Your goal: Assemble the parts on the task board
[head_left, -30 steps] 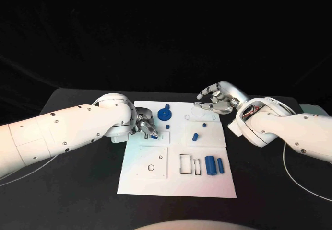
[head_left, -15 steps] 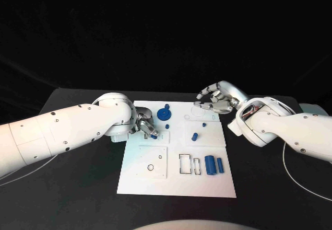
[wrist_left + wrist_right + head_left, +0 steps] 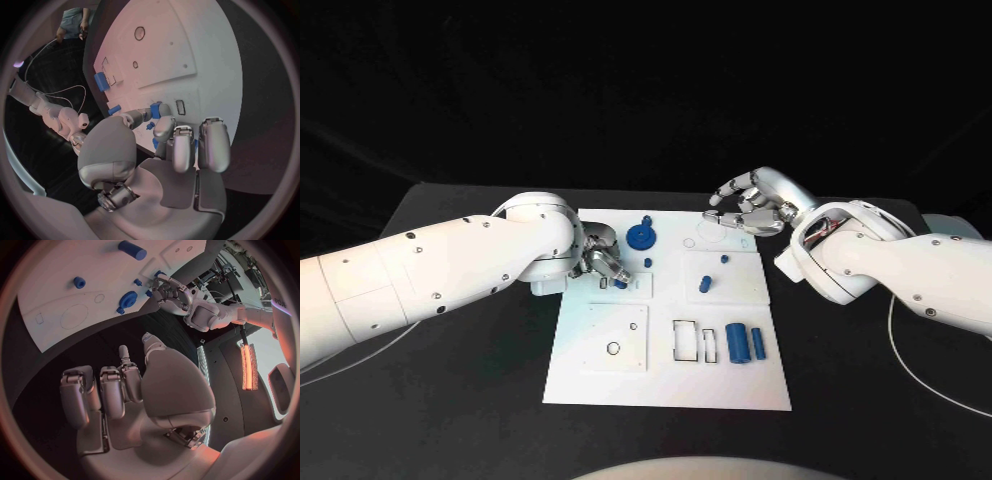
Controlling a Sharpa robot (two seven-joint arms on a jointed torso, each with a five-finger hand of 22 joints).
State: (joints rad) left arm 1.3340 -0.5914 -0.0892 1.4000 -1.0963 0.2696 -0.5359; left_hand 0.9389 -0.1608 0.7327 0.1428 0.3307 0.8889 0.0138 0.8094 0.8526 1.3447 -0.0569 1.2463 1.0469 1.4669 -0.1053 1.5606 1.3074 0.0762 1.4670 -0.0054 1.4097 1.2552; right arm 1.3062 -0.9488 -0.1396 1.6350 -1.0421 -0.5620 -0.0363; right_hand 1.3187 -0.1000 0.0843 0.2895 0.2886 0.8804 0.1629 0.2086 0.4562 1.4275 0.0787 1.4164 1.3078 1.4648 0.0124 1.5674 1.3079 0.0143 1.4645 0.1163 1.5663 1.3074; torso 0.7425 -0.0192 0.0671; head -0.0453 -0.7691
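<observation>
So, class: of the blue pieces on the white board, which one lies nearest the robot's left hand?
The small blue piece right at the left hand's fingertips, by the board's left side. The gear-like piece and the cylinders lie farther off.

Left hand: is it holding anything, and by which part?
The left hand pinches a small blue part between thumb and fingertip over the task board; which end cannot be told.

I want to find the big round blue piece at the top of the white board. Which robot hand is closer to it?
The left robot hand. It sits just beside the round blue piece, over the task board. The right robot hand hovers farther off, past the board's far right corner.
</observation>
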